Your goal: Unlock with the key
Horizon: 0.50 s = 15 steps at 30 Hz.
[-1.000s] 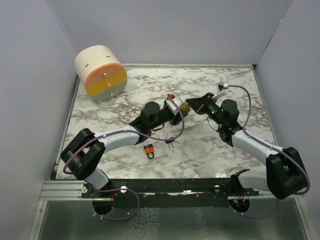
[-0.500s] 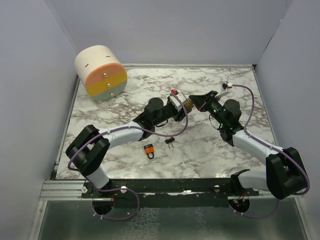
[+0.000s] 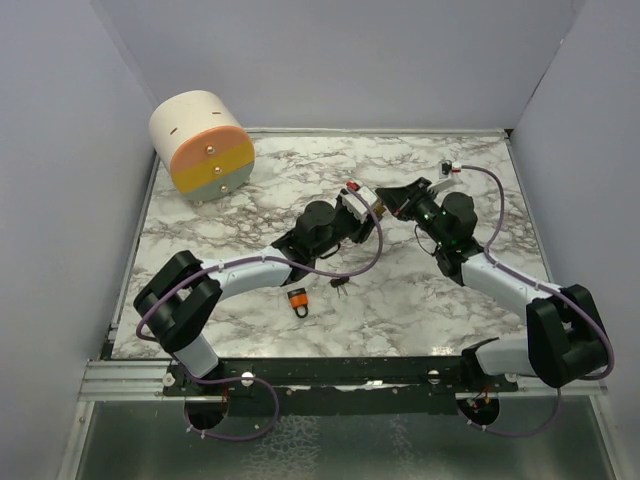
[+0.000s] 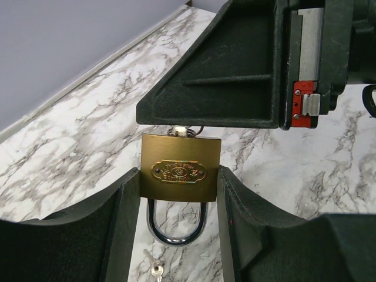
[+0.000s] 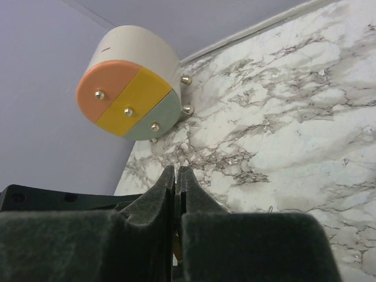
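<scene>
Left wrist view gives the clearest account: the left gripper [image 4: 178, 189] is closed to the width of a brass padlock [image 4: 180, 167], its two fingers [image 4: 124, 202] pressing the lock's narrow sides so the shackle [image 4: 176, 226] hangs free below and the keyway end faces up toward the other arm. Held this way, off the marble table [image 4: 76, 147], the body is braced against twisting and the shackle has room to drop out. The right gripper [image 5: 175, 176] sits directly above the lock with its jaws drawn almost together. A silvery sliver, apparently the key [image 4: 181, 130], shows between its underside and the top of the lock, so it seems to be pinching the key with the blade at or in the keyway, though how deep cannot be told. Both legs of the shackle look seated, so the lock reads as not yet open, and a turn of the right wrist is probably what remains. A small orange padlock [image 3: 297, 300] and loose keys [image 3: 340, 283] lie on the table near the arms, well apart from the drawer drum [image 3: 200, 145] at the far left.
</scene>
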Each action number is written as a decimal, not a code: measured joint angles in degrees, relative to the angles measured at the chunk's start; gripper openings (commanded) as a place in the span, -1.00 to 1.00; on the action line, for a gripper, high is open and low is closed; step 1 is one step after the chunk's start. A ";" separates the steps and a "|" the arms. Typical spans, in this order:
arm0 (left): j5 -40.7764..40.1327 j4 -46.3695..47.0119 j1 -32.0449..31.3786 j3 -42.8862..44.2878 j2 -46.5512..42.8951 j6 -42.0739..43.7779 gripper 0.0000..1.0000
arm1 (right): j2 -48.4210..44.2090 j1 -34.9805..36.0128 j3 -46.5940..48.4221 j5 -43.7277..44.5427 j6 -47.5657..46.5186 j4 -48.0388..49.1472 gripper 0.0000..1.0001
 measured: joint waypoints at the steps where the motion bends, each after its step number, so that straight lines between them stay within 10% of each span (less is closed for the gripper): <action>1: -1.53 -0.37 -0.39 0.00 0.00 0.00 -1.00 | 0.59 0.02 0.57 -0.02 0.61 -0.66 -0.98; 15: -19.06 -12.52 -4.66 3.85 2.29 -3.28 -1.00 | 8.41 0.74 8.33 -0.79 4.52 -14.23 -0.98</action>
